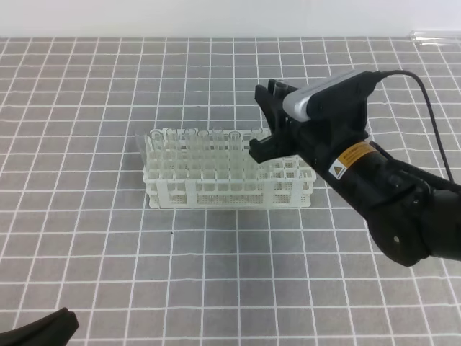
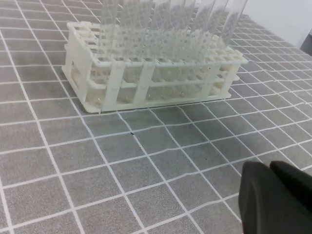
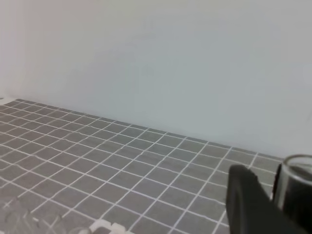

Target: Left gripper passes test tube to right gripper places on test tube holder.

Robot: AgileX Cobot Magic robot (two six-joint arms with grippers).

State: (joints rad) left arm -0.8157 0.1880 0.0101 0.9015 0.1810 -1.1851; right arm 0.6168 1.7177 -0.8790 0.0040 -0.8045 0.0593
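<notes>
Nearest us, the black left tool (image 1: pixel 45 328) sits pressed together, empty. The silver-topped right tool (image 1: pixel 268 115) pinches the clear glass test tube (image 3: pixel 294 187) upright, above the white gridded rack's (image 1: pixel 216 189) right end.

We see only a dark tip of the left gripper (image 1: pixel 43 328), cut off at the exterior view's bottom edge. The test tube (image 3: pixel 296 187) shows merely as a rim, clipped in the right wrist view. The right gripper (image 1: pixel 268 119) hides the test tube holder's (image 1: pixel 216 189) far right corner.
</notes>
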